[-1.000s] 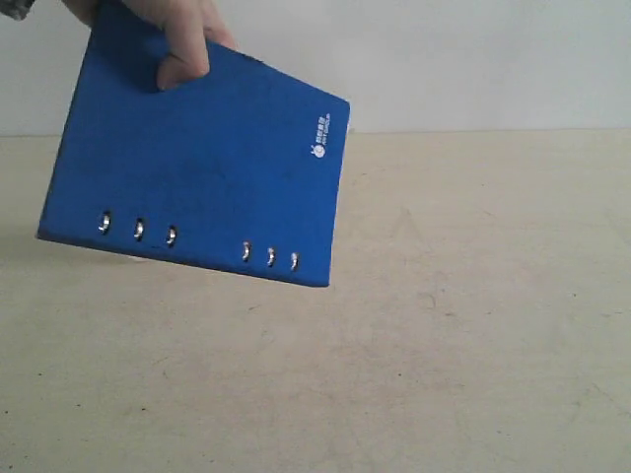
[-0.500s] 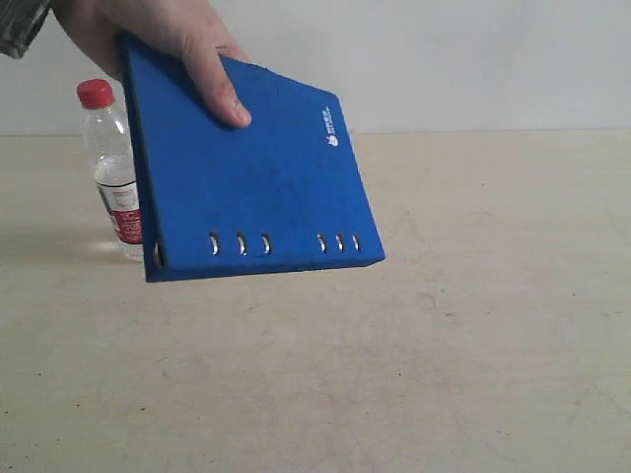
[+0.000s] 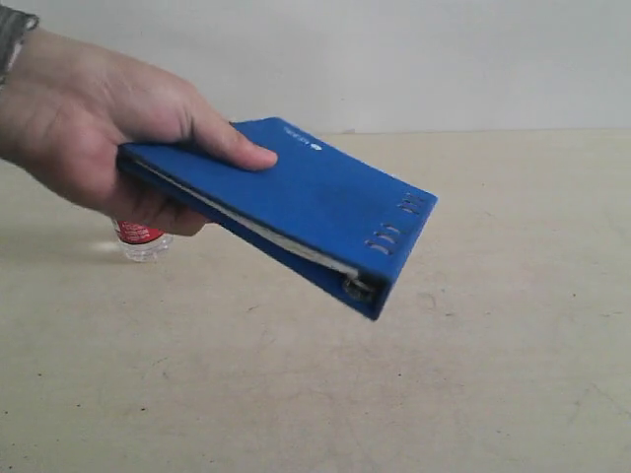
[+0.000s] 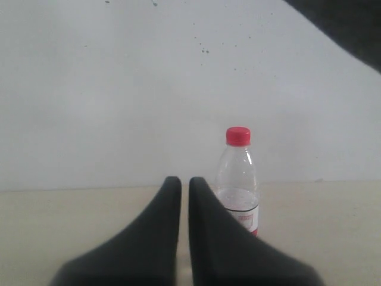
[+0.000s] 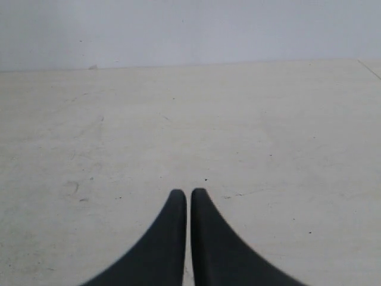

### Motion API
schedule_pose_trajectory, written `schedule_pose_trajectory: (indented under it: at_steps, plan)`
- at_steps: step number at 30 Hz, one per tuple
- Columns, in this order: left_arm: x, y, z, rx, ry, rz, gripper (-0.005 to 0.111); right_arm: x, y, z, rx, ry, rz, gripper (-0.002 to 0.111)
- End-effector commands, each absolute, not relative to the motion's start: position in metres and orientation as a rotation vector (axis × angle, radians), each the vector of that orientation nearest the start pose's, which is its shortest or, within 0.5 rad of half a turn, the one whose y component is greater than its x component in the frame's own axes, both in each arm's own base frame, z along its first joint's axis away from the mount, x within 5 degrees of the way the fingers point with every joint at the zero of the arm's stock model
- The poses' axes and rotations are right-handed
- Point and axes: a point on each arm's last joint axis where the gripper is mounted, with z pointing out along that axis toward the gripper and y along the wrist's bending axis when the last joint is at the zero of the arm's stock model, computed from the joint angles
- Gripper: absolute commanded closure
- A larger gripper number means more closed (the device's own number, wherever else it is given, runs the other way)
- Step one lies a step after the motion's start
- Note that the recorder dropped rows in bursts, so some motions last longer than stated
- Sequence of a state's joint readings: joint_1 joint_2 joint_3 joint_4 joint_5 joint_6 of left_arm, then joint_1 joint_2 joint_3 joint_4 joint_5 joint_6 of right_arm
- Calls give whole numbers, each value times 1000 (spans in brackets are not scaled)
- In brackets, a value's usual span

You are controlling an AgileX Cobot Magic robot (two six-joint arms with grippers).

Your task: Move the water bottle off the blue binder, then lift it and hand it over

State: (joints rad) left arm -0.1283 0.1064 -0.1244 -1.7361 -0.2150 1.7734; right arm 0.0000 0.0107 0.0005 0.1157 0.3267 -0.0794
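A person's hand (image 3: 89,128) holds the blue binder (image 3: 306,197) in the air, nearly flat, with its ring spine toward the lower right. The water bottle (image 3: 143,238) stands on the table behind the hand; only its red-labelled base shows in the exterior view. In the left wrist view the whole water bottle (image 4: 239,179) stands upright with its red cap on, just beyond and beside my left gripper (image 4: 184,182), which is shut and empty. My right gripper (image 5: 188,193) is shut over bare table. Neither gripper shows in the exterior view.
The beige table (image 3: 473,374) runs to a white wall (image 3: 444,59) at the back. A dark shape (image 4: 351,30) crosses one corner of the left wrist view.
The hand has turned the binder from upright and facing the camera to nearly flat and lowered it. The bottle came into view half a second ago and is now mostly hidden behind the hand.
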Motion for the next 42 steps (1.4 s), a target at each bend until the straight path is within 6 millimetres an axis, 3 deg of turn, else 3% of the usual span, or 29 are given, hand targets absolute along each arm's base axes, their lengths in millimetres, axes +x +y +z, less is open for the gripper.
schedule_pose_trajectory:
  at_steps: [1,5,7,11,13,17,22,24,34,38,42]
  plan:
    - [60,11,245,-53,1499,59,102,55,3,184,-6,1815,50,108]
    - [57,6,253,16,1448,56,102,55,3,184,-6,1815,50,108]
    - [47,3,283,103,1319,97,102,55,3,184,-6,1815,50,108]
    - [37,-1,315,142,1195,86,102,55,3,184,-4,1815,52,108]
    - [42,-4,308,94,1255,-53,102,55,3,184,-4,1815,52,108]
    - [53,-6,263,-98,1476,-281,102,55,3,184,-4,1815,52,108]
    - [56,-6,201,-157,1619,-312,102,55,4,184,-2,1815,55,108]
    - [53,-5,182,-171,1828,-268,102,55,4,184,-2,1815,55,108]
    - [54,-5,187,-149,1774,-259,102,55,4,184,-2,1815,55,108]
    - [56,-3,193,-67,1708,-167,102,55,4,184,-2,1815,55,108]
    - [55,0,189,-14,1756,-78,102,55,4,184,-3,1817,55,108]
